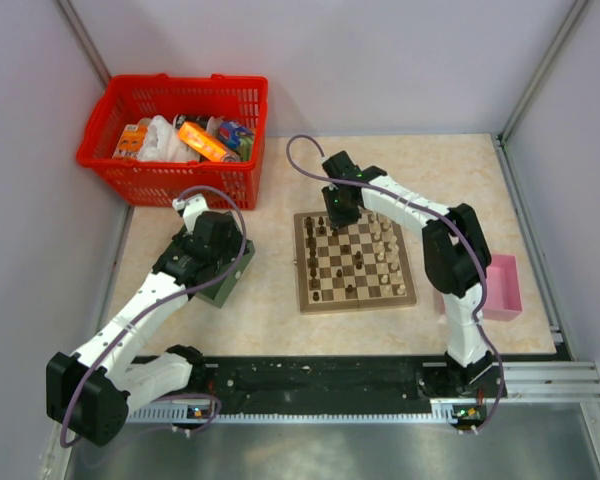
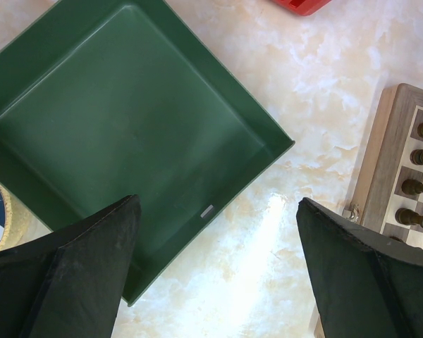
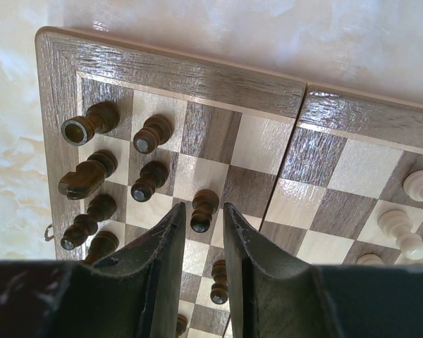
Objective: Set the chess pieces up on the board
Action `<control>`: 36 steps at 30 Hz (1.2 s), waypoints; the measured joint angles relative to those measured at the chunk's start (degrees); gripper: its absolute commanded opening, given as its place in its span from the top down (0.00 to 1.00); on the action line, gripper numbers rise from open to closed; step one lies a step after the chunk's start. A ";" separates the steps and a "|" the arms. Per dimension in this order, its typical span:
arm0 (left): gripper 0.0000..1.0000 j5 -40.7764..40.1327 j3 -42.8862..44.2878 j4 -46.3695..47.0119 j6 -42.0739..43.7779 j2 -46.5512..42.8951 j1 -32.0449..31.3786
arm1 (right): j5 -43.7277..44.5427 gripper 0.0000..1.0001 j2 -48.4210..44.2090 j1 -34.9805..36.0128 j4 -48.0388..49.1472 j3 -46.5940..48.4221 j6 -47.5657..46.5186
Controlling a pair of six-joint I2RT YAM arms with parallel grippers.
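The board point(image 1: 352, 305) lies mid-table, with dark brown chess pieces point(image 1: 313, 262) along its left side and pale ones point(image 1: 390, 255) toward the right. My right gripper point(image 3: 203, 207) hangs over the board's far left corner. Its jaws stand a narrow gap apart, on either side of the head of a dark pawn point(image 3: 205, 200) that stands on a square, with slim gaps on both sides. Other dark pieces point(image 3: 92, 176) stand in rows to its left, and pale pieces point(image 3: 402, 229) show at the right edge. My left gripper point(image 2: 217, 204) is wide open and holds nothing, at the corner of the green tray point(image 2: 268, 151).
A red basket point(image 1: 175, 135) of packets stands at the back left. A pink box point(image 1: 502, 288) sits right of the board, behind the right arm. The green tray point(image 1: 230, 290) lies left of the board, under the left wrist. The board's edge point(image 2: 381, 162) shows at the right of the left wrist view.
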 measured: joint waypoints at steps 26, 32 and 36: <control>0.03 0.02 0.00 0.00 0.00 0.00 0.00 | -0.94 0.84 0.04 0.28 0.17 -0.85 0.00; 0.04 0.24 0.00 0.00 -0.02 0.00 0.00 | -0.94 0.84 0.04 1.31 0.15 -0.85 0.04; 0.04 0.22 0.00 0.00 -0.02 0.00 0.00 | -0.94 0.83 0.04 2.36 0.15 -0.85 0.15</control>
